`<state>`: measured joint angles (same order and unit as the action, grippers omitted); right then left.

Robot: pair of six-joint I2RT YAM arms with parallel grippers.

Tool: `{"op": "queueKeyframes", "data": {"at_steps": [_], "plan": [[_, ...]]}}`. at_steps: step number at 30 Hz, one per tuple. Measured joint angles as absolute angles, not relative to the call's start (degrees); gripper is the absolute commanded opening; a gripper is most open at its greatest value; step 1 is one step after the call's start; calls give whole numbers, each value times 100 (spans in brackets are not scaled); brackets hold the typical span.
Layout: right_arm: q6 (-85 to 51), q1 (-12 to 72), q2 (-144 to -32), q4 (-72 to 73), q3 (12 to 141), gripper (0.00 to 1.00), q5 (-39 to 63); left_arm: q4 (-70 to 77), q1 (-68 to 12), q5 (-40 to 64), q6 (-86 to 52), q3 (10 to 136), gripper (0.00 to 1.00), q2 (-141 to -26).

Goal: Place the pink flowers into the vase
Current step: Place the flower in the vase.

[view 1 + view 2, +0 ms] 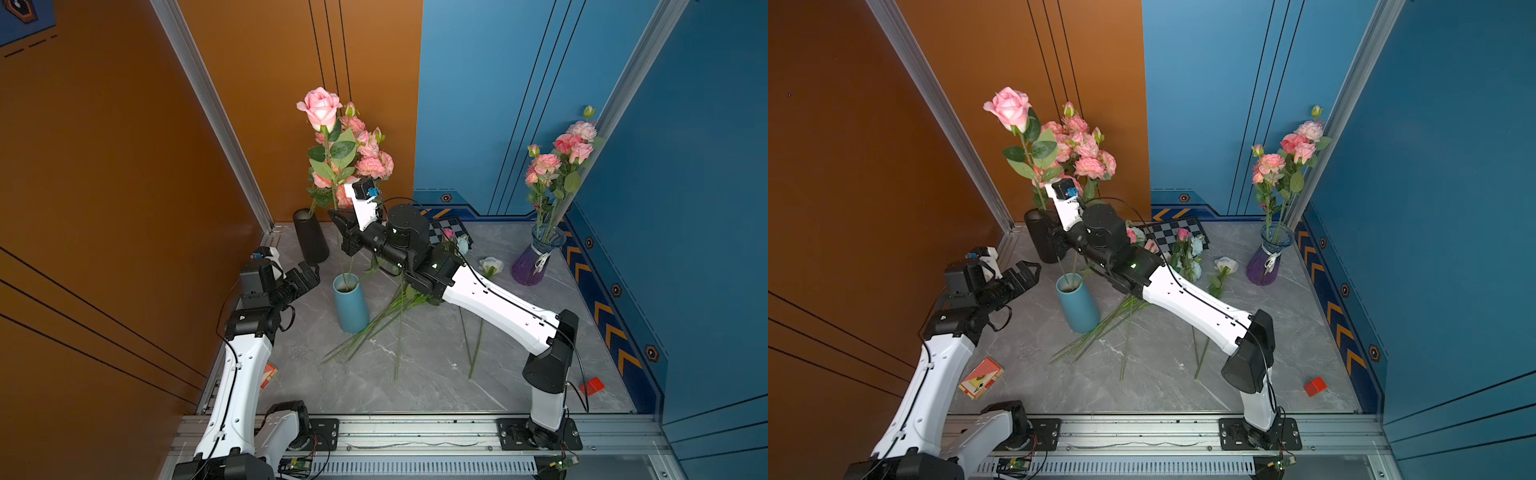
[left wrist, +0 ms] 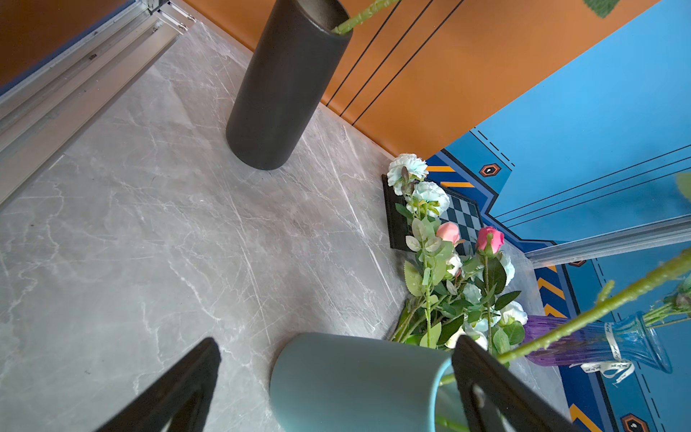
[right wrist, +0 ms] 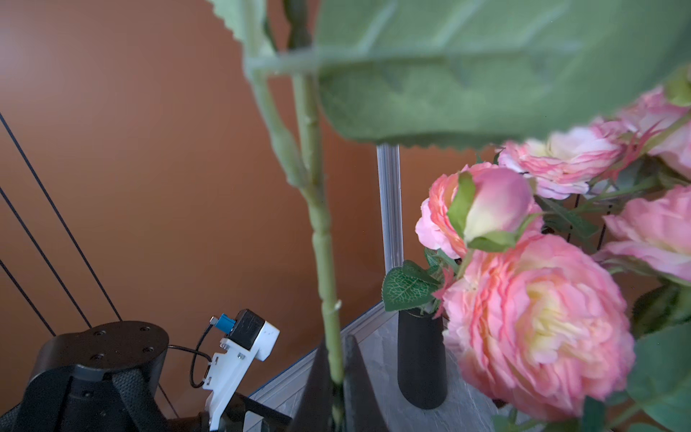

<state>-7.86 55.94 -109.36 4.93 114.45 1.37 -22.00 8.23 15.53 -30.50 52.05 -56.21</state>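
1. Right claw [image 3: 336, 359]: I read it as clamped tight on the green stem of a tall pink rose [image 1: 321, 106]. In the right wrist view the stem runs straight up between the two fingers.
2. The rose stands nearly upright, with its bloom high above the claw. Below the grip, the stem drops into the mouth of the teal vase [image 1: 351, 305].
3. Right arm: it reaches from its base on the near rail across the table [image 1: 415, 386]. The forearm slants toward the far left, and the wrist is raised above the teal vase, just in front of the black vase [image 1: 311, 239].
4. Left claw [image 1: 311, 272]: it is spread wide and holds nothing. It hovers just beside the teal vase's rim. In the left wrist view the vase mouth lies between the fingers [image 2: 175, 389]; I cannot tell whether they touch it.
5. Left arm: it rises from the near rail with the elbow bent and the wrist aimed at the teal vase.
6. Other pink flowers [image 1: 368, 156]: one bunch stands in the black vase. A second bunch stands in the purple glass vase [image 1: 534, 262]. Loose stems lie on the table under the right forearm.
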Motion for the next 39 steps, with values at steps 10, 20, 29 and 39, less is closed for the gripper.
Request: {"op": "queueKeyframes", "data": {"at_steps": [10, 20, 29, 39], "plan": [[-725, 5717, -10997, 1144, 10333, 0, 128, -2187, 779, 1570, -3046, 5203, 99, -5623], [-659, 5857, -10995, 1308, 9592, 19, -128, -2180, 731, 1570, -3046, 5201, 99, -5623], [-314, 5955, -10853, 1098, 9651, 50, -419, -2178, 705, 1592, -3046, 5201, 99, -5623], [139, 6246, -9415, 749, 9837, 76, -593, -2158, 661, 1612, -3044, 5201, 98, -5623]]}}
